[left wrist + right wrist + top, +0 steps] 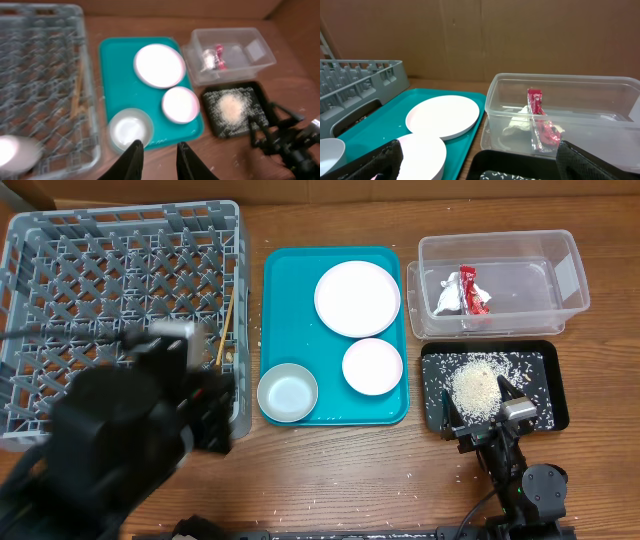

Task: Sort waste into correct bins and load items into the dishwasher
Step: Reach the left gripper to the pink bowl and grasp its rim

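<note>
1. On the teal tray [290, 290], at its 7 o'clock corner: white bowl [288, 392], upright.
2. Likely light, stiff, slick-walled; pinch the rim, one finger inside.
3. Left tool [158, 145]: jaws a little apart, nothing between.
4. Right tool [479, 150]: jaws wide, empty, over black tray [556, 362].

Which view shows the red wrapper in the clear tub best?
Right wrist: the wrapper is close and sharp through the clear tub wall. Overhead shows it small from above; left wrist shows only a blurred red speck.
</note>
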`<state>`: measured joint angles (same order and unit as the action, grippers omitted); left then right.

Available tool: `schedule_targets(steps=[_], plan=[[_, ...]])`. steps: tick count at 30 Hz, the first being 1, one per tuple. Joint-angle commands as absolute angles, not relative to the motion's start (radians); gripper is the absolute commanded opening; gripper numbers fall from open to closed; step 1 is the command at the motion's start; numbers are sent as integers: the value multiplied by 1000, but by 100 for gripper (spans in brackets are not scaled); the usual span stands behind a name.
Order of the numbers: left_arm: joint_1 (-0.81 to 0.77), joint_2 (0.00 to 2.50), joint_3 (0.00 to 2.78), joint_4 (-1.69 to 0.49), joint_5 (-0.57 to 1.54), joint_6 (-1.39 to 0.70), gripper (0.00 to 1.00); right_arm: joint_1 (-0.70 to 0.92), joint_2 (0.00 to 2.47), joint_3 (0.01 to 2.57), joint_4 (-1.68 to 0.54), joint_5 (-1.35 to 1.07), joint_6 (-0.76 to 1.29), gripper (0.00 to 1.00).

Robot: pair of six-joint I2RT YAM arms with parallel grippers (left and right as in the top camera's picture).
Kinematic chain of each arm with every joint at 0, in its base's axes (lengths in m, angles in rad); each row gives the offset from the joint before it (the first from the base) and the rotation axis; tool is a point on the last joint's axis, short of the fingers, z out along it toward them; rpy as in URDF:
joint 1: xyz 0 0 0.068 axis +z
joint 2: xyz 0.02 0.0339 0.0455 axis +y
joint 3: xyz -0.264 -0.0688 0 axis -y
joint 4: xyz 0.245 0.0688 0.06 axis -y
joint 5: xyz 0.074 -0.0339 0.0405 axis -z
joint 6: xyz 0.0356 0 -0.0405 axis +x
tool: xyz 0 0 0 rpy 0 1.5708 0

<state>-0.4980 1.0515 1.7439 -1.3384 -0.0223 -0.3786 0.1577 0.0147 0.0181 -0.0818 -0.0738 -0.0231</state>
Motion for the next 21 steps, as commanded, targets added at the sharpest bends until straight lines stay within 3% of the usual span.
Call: schedule_targets(steps=[1,4,9,21], plan=[[-505,1193,1572,-1188,150,-342,25,159,5,8,-77,-68,-23,100],[-508,1390,1516,-1071,241,-353,18,159,5,8,-77,-68,-23,100],[-551,1666,1523,-941,250,-402,16,159,5,8,-77,-68,-23,100],[-564,2063,1523,-863,253,-487,13,159,5,8,-77,-68,-23,100]])
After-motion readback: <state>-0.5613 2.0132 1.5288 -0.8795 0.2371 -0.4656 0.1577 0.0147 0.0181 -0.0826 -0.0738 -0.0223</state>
